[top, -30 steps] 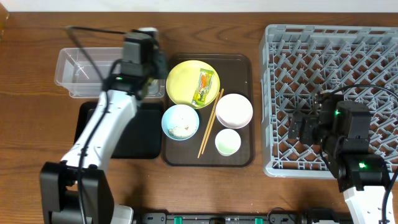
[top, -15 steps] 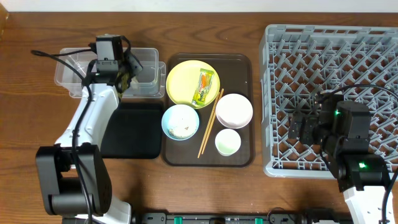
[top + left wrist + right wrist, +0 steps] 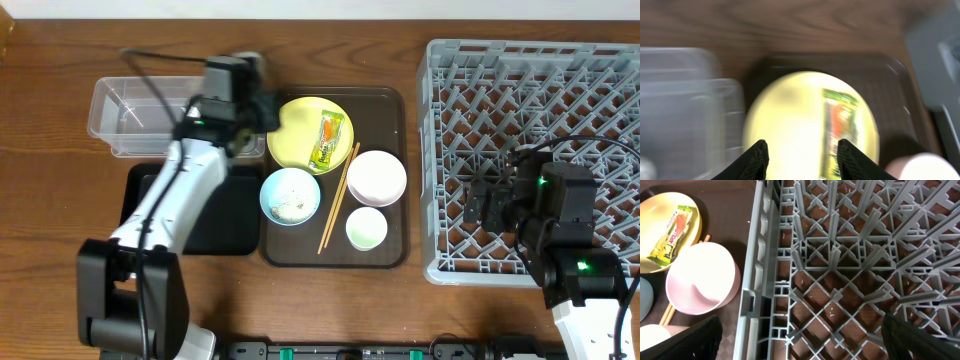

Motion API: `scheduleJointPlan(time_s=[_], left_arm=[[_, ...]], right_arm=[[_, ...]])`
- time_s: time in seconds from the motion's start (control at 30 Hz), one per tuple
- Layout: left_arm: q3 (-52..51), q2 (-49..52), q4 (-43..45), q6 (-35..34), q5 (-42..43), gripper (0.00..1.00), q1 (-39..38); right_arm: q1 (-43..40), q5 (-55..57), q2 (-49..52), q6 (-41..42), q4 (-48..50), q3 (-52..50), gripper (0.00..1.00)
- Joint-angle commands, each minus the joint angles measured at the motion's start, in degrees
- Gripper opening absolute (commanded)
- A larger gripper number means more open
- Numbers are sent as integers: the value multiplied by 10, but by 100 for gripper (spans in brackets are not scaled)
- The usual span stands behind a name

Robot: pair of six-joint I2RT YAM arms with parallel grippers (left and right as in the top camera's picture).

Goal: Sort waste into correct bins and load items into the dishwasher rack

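Observation:
My left gripper (image 3: 256, 108) (image 3: 802, 152) hangs open and empty at the left rim of the round yellow plate (image 3: 300, 140) (image 3: 790, 120); its wrist view is blurred. A yellow-green snack wrapper (image 3: 330, 140) (image 3: 837, 125) (image 3: 671, 235) lies on that plate. The light blue bowl (image 3: 290, 195) holds white rice grains. Beside it are the wooden chopsticks (image 3: 338, 200), the white bowl (image 3: 376, 177) (image 3: 702, 277) and the small white cup (image 3: 366, 229). My right gripper (image 3: 483, 205) (image 3: 805, 340) stands wide open over the grey dishwasher rack (image 3: 535, 60) (image 3: 840, 255), holding nothing.
The dishes sit on a dark brown serving tray (image 3: 395, 105). A clear plastic tub (image 3: 130, 115) (image 3: 680, 95) stands at the back left. A shallow black tray (image 3: 225, 215) lies in front of it, partly under my left arm.
My left gripper swung left over the clear tub, then back right to the yellow plate's edge. The right arm has not moved.

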Motion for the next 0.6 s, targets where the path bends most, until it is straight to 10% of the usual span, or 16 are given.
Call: scheduleJointPlan(time_s=[0.0,0.57], left_arm=[[2,31,2,80,11,47,-35],[2,176,35,80,12,47,-82]], right_arm=[[2,-2,-1,-7,0,14,99],[2,-2,-1,-7,-4,14,99]])
